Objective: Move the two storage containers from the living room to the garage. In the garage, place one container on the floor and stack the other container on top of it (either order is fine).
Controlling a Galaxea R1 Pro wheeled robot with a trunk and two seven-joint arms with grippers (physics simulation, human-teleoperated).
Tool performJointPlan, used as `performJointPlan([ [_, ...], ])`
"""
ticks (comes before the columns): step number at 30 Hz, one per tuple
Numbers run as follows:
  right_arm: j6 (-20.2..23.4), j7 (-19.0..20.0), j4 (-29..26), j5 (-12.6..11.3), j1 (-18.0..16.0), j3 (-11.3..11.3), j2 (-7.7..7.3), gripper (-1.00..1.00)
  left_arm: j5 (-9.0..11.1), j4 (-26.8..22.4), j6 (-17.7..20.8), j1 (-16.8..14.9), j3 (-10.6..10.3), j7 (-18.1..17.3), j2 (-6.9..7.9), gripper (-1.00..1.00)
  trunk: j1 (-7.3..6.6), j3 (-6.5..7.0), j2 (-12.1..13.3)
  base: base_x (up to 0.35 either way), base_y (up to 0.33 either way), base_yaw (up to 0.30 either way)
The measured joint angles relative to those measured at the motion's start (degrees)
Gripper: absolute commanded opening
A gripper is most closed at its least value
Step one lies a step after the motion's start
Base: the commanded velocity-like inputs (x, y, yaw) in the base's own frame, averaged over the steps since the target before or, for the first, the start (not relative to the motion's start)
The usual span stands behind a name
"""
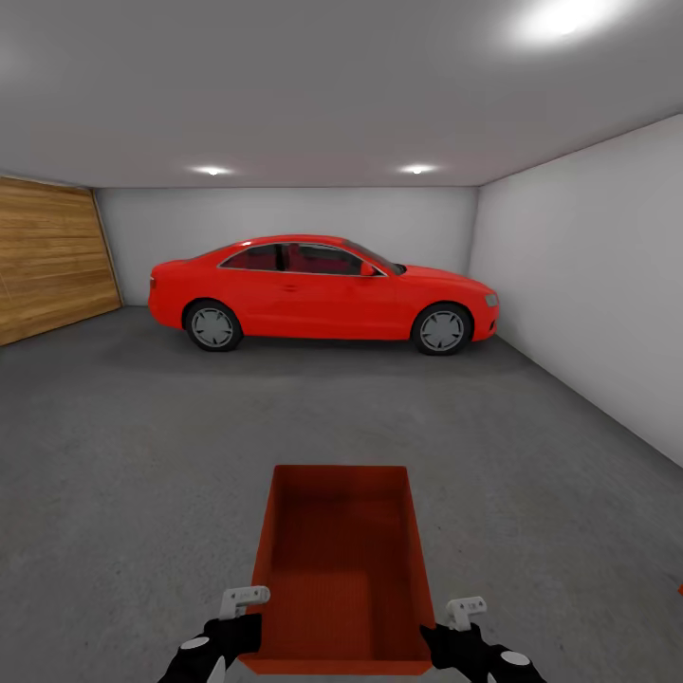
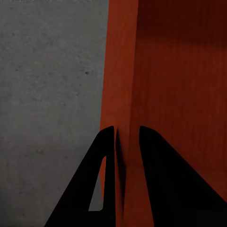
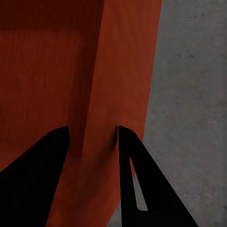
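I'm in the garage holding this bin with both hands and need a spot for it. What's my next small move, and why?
Probably lower the container straight down onto the floor. The left hand and right hand each pinch a side wall, bare concrete lies below, and the car stands well ahead.

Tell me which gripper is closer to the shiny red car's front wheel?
Right. The right gripper clamps the orange-red box bin's wall on the front wheel's side; the left gripper clamps the opposite wall, farther off.
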Motion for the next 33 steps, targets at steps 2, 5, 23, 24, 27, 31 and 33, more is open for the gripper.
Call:
performJointPlan([
  [2,0.0,0.0,0.0,0.0,0.0,0.0,0.00,-1.00,0.0,0.0,0.0,0.0,0.0,0.0,-0.01,-1.00,0.00,0.00,0.0,0.000,0.000,0.000],
  [5,0.0,0.0,0.0,0.0,0.0,0.0,-0.03,-1.00,0.0,0.0,0.0,0.0,0.0,0.0,-0.02,-1.00,0.00,0.00,0.0,0.000,0.016,0.000],
  [23,0.0,0.0,0.0,0.0,0.0,0.0,-0.03,-1.00,0.0,0.0,0.0,0.0,0.0,0.0,-0.04,-1.00,0.00,0.00,0.0,0.000,0.024,0.000],
  [24,0.0,0.0,0.0,0.0,0.0,0.0,-0.03,-1.00,0.0,0.0,0.0,0.0,0.0,0.0,-0.03,-1.00,0.00,0.00,0.0,0.000,0.000,0.000],
  [27,0.0,0.0,0.0,0.0,0.0,0.0,-0.02,-1.00,0.0,0.0,0.0,0.0,0.0,0.0,-0.02,-1.00,0.00,0.00,0.0,0.000,0.000,0.000],
  [31,0.0,0.0,0.0,0.0,0.0,0.0,-0.02,-1.00,0.0,0.0,0.0,0.0,0.0,0.0,-0.01,-1.00,0.00,0.00,0.0,0.000,0.000,0.000],
  [33,0.0,0.0,0.0,0.0,0.0,0.0,-0.01,-1.00,0.0,0.0,0.0,0.0,0.0,0.0,0.00,-1.00,0.00,0.00,0.0,0.000,0.000,0.000],
])
